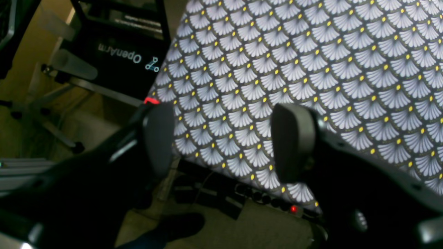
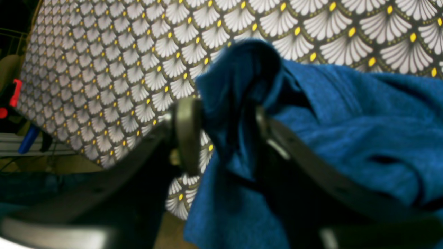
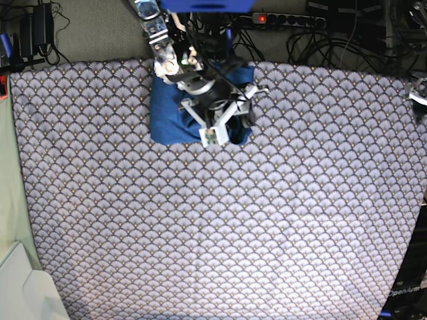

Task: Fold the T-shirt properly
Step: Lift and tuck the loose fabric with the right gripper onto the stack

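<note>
The T-shirt point(image 3: 170, 113) lies bunched into a compact blue bundle at the far middle of the patterned table cover point(image 3: 233, 233). My right gripper point(image 3: 233, 117) is directly over the bundle's right part. In the right wrist view its fingers stand apart, with an upright fold of the T-shirt point(image 2: 346, 114) between them. The fold leans on the right finger point(image 2: 268, 129), and a gap shows beside the left pad point(image 2: 187, 135). My left gripper point(image 1: 221, 141) is open and empty above a corner of the table cover point(image 1: 311, 69), far from the shirt.
A power strip point(image 1: 273, 202) with a red light lies on the floor beyond the table edge, with cables around the power strip point(image 3: 280, 19). A black OpenArm stand point(image 1: 117, 52) is beside the corner. The left arm point(image 3: 418, 93) shows at the right edge. A white object point(image 3: 27, 293) sits at bottom left.
</note>
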